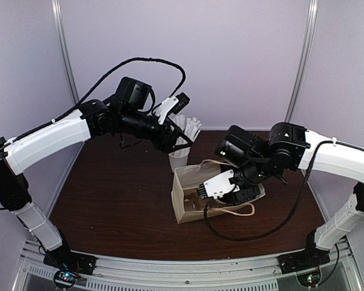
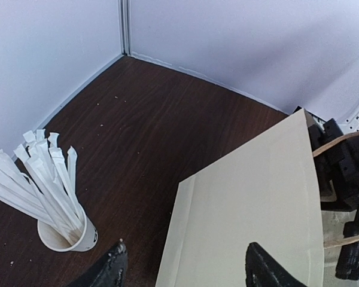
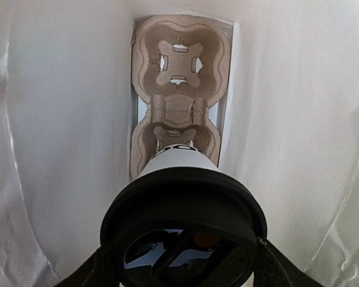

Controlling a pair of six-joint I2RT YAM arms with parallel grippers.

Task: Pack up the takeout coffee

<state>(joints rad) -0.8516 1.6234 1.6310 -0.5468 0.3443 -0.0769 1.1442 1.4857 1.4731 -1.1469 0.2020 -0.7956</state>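
Observation:
The takeout coffee is a white paper cup (image 3: 179,160) capped with a round black lid (image 3: 182,200). It hangs inside a pale paper bag (image 3: 66,119). My right gripper (image 3: 180,263) is shut on it, one finger pressed against each side of the lid. The cup's base is over the near socket of the brown pulp tray (image 3: 179,60) on the bag's floor; whether it touches I cannot tell. From above, my right gripper (image 1: 203,191) reaches down into the bag (image 1: 183,182). My left gripper (image 2: 185,251) is open and empty above the bag's far edge (image 2: 257,203).
A second white cup (image 2: 72,236) packed with tall white wrapped sticks stands on the dark wood table (image 2: 155,119), at the bag's far left corner. The bag's twine handles (image 1: 233,211) droop toward the front. White walls close in behind.

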